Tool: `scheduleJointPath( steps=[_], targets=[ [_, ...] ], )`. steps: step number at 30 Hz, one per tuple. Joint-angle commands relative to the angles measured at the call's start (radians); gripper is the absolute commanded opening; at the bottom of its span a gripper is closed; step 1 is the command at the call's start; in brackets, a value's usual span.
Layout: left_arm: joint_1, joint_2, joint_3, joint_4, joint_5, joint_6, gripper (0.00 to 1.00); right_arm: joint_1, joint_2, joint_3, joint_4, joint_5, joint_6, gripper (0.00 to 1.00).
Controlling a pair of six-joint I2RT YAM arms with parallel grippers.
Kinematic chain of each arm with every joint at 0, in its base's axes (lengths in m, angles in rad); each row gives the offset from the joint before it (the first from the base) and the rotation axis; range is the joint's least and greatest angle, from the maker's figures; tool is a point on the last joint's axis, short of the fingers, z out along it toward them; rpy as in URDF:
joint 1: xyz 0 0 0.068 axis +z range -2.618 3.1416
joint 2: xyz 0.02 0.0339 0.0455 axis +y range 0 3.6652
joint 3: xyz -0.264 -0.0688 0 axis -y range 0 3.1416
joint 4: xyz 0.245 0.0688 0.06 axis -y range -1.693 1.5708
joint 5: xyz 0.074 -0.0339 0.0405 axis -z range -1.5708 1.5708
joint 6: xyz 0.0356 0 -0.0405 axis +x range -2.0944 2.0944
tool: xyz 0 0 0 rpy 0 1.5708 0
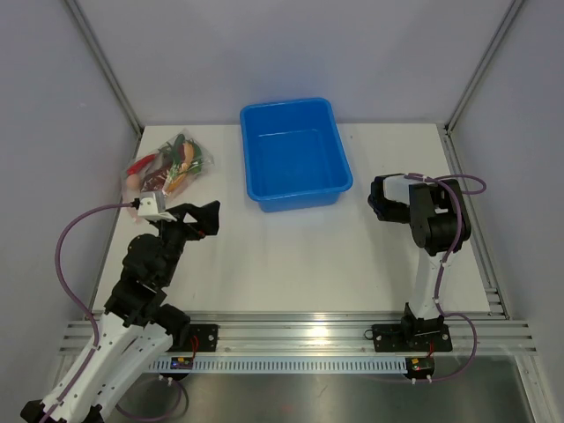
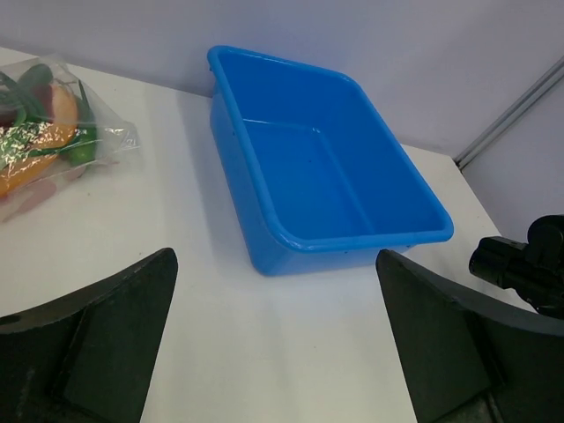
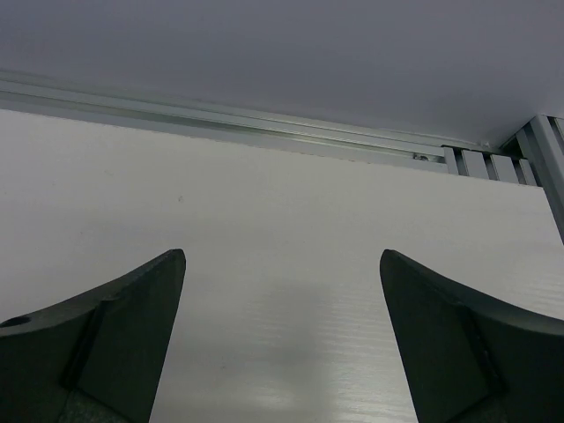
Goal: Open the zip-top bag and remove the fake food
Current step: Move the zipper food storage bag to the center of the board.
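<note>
Left gripper (image 1: 204, 218) is hovering near the zip-top bag (image 1: 166, 169) of fake food (image 1: 181, 157), fingers apart. Right gripper (image 1: 381, 198) is hanging beside the blue tub (image 1: 295, 159), fingers likewise spread.

There is one zip-top bag (image 1: 166, 167) of fake food (image 1: 182, 159), one blue tub (image 1: 295, 154), one left gripper (image 1: 210, 219), one right gripper (image 1: 380, 199).

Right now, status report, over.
Left pincer open, right pincer open, both empty. Bag with toy food rear left, untouched. Blue tub centre, not blocking.
</note>
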Motion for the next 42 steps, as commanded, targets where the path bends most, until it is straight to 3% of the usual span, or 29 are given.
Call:
scheduleJointPath(
  steps=[1, 5, 10, 14, 18, 20, 24, 27, 32, 42],
  targets=[
    [-0.002, 0.012, 0.039, -0.01, -0.063, -0.022, 0.99, -0.003, -0.011, 0.018, -0.286, 0.049, 0.496, 0.99],
    [-0.002, 0.032, 0.053, -0.035, -0.098, -0.04, 0.99, 0.035, -0.109, -0.089, -0.295, 0.126, 0.579, 1.0],
    [-0.002, 0.055, 0.073, -0.064, -0.118, -0.045, 0.99, 0.075, -0.177, 0.005, -0.292, 0.141, 0.312, 0.99],
    [-0.002, 0.055, 0.07, -0.076, -0.176, -0.074, 0.99, 0.075, -0.23, 0.096, -0.295, -0.008, 0.205, 1.0],
    [-0.002, 0.089, 0.079, -0.102, -0.256, -0.129, 0.99, 0.111, -0.275, 0.143, -0.265, -0.048, 0.085, 0.99],
    [-0.002, 0.109, 0.09, -0.13, -0.293, -0.148, 0.99, 0.123, -0.318, 0.162, -0.191, -0.097, -0.099, 0.99],
    [-0.002, 0.142, 0.107, -0.142, -0.295, -0.148, 0.99, 0.121, -0.468, 0.101, 0.173, -0.241, -0.514, 0.99],
    [-0.002, 0.145, 0.111, -0.148, -0.299, -0.151, 0.99, 0.123, -0.586, 0.015, 0.392, -0.374, -0.709, 0.99],
    [-0.002, 0.135, 0.095, -0.139, -0.328, -0.168, 0.99, 0.121, -0.704, -0.031, 0.508, -0.536, -0.823, 0.99],
    [-0.002, 0.159, 0.09, -0.191, -0.445, -0.264, 0.99, 0.121, -0.864, -0.011, 0.573, -0.669, -1.027, 1.0]
  ],
)
